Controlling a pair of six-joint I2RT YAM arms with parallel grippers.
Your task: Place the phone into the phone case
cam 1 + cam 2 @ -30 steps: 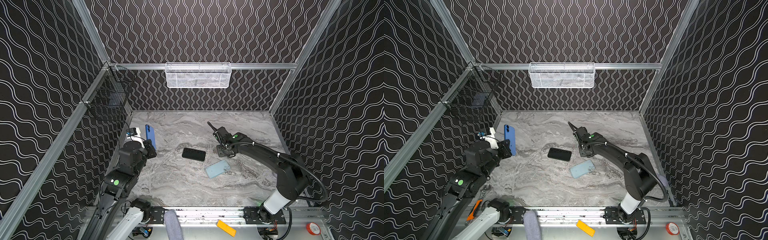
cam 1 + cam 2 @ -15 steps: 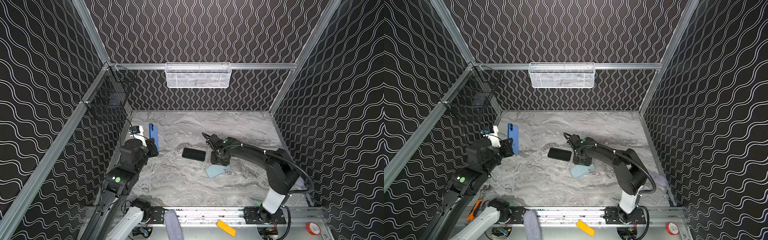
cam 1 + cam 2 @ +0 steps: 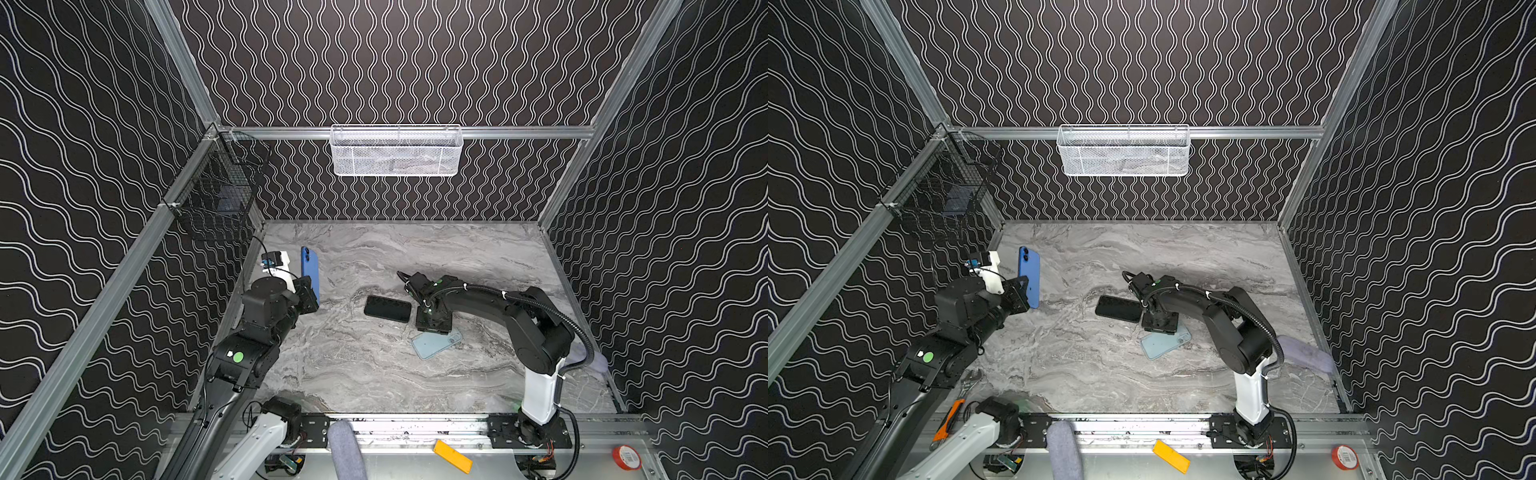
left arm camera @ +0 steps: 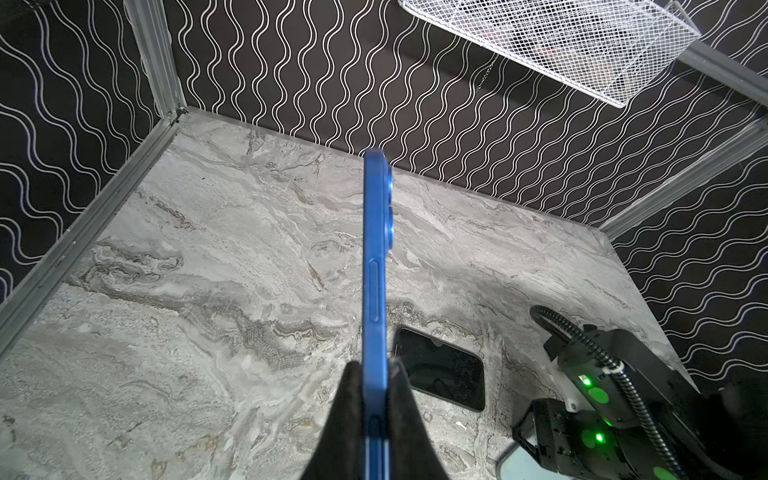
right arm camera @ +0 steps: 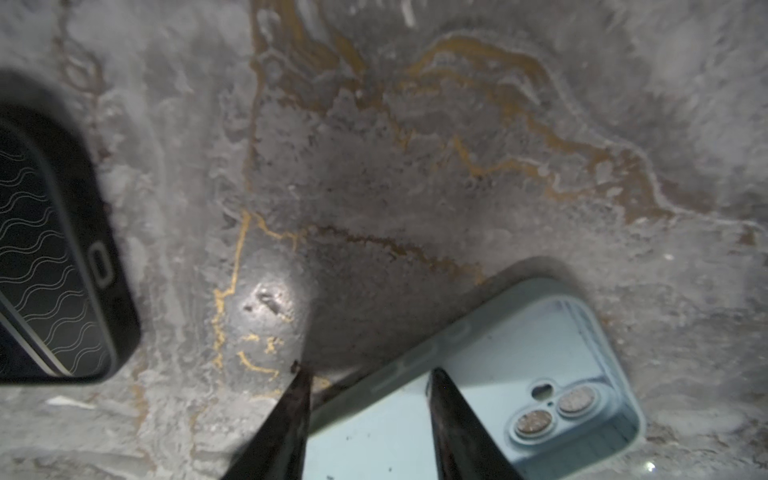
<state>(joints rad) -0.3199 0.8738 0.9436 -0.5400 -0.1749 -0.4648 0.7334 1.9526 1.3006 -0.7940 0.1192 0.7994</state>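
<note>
Left hand (image 3: 309, 297) is clamping down on the bottom end of the blue phone (image 3: 310, 268) and holding it upright over by the left wall, camera end on top. In the left wrist view the fingers (image 4: 353, 399) are squeezing it front and back. The light blue case (image 3: 436, 345) is lying open side up on the marble surface (image 3: 353, 382), well apart from that phone. Right hand (image 5: 369, 374) is hanging right over the case's edge with its fingers spread. One tip is pointing outside the rim and one inside, and it isn't gripping anything. A black phone (image 3: 387, 308) is lying screen up just beside it.
</note>
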